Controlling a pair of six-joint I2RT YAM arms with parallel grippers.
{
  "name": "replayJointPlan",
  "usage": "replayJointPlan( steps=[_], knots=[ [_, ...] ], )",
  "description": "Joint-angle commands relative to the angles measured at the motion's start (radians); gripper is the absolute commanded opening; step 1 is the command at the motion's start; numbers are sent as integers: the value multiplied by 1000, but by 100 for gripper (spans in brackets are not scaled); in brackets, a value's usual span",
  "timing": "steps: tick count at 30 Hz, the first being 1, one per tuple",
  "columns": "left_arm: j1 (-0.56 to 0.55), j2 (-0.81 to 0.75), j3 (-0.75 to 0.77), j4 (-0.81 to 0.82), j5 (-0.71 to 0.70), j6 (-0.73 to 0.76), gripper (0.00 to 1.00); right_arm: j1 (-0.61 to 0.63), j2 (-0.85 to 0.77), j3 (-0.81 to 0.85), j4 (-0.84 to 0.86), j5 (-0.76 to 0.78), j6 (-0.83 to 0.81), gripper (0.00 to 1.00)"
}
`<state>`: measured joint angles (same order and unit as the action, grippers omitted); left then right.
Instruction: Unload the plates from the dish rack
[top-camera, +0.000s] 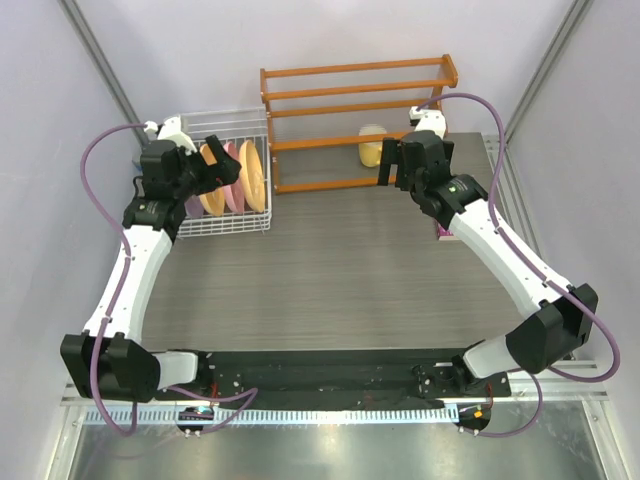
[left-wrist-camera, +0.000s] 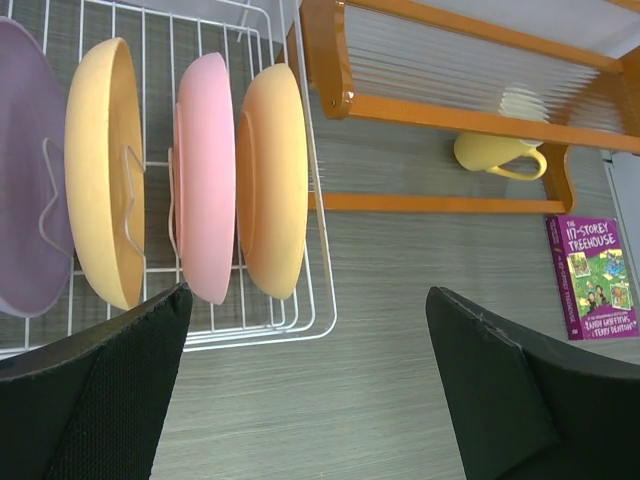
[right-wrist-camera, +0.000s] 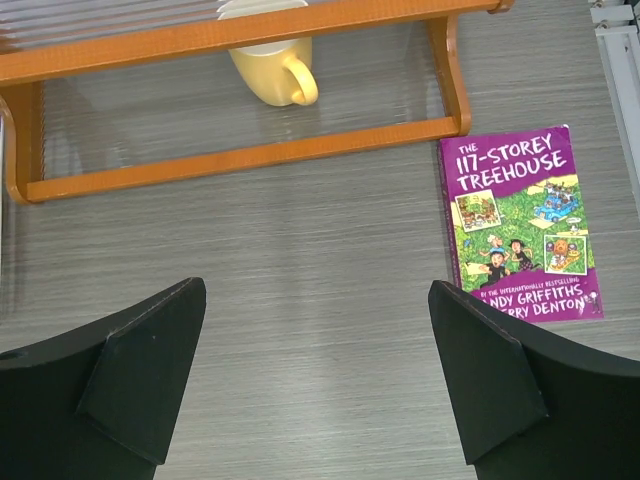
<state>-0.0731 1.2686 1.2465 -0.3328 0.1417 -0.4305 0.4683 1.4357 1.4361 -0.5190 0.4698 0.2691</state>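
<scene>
The white wire dish rack (top-camera: 228, 122) stands at the back left of the table. Upright in its dividers, from left to right, are a lavender plate (left-wrist-camera: 25, 200), a yellow-orange plate (left-wrist-camera: 100, 170), a pink plate (left-wrist-camera: 205, 170) and a second yellow-orange plate (left-wrist-camera: 270, 180). My left gripper (top-camera: 222, 165) hovers over the rack's front part, open and holding nothing; in its wrist view the left gripper (left-wrist-camera: 308, 292) looks down at the rack's right corner (left-wrist-camera: 322, 300). Off to the right my right gripper (top-camera: 392, 162) hangs open and empty over bare table (right-wrist-camera: 318, 288), well away from the rack.
An orange wooden slatted shelf (top-camera: 355, 100) stands right of the rack with a yellow mug (right-wrist-camera: 270, 70) under it. A purple book (right-wrist-camera: 520, 220) lies flat on the table at the right, beside the shelf's end. The grey wood-grain tabletop (top-camera: 330, 260) stretches toward the arm bases.
</scene>
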Motion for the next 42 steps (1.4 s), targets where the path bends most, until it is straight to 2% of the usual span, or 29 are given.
replayJointPlan(
  steps=[1,7,12,14,21,28,40,42],
  knots=[
    [-34,-32,13,37,-25,36,99,-2,-14,6,16,-17,1,100],
    [-132,8,50,49,-53,142,100,0,11,1,16,-13,-8,100],
    [-230,77,132,5,-319,211,100,0,22,-6,16,12,-13,100],
    [-244,116,169,-8,-396,237,100,0,26,-5,16,20,-14,100],
    [-274,212,211,-8,-513,253,99,0,37,-16,17,65,-24,100],
    [-303,288,202,32,-570,265,97,-11,55,-23,19,73,-28,100],
    [-329,382,209,60,-662,268,83,-37,75,-43,19,85,-28,100],
    [-333,396,211,64,-683,269,76,-43,74,-46,19,87,-28,99]
  ],
)
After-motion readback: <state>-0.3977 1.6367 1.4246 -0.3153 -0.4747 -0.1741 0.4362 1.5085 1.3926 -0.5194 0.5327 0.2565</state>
